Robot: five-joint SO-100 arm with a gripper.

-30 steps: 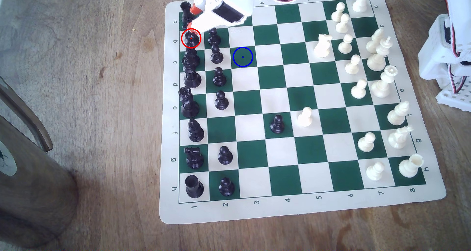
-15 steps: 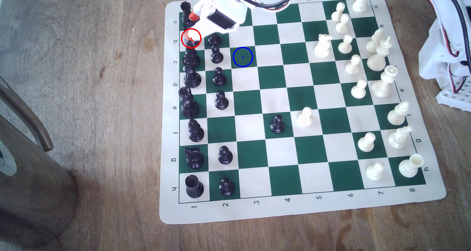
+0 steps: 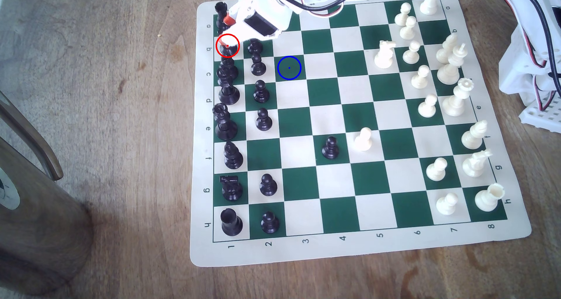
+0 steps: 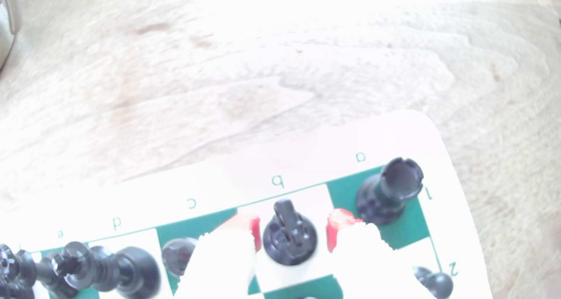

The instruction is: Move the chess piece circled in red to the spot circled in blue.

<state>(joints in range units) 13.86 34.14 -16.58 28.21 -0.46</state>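
Gripper (image 4: 293,230) lowered astride black knight (image 4: 289,236), black rook (image 4: 387,191) beside

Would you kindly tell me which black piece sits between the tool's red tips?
The black knight on b1, flanked by the open tool, beside the corner rook.

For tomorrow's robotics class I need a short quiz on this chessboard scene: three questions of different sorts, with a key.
1. True or false: the jaws are shut tight on the black knight.
2. The blue-ringed spot is: A) a cream square, B) a dark green square, C) bare table.
3. In the wrist view, which piece stands on the corner square beside the knight?

Key:
1. False; the gripper straddles the knight with gaps on both sides.
2. B.
3. The black rook.
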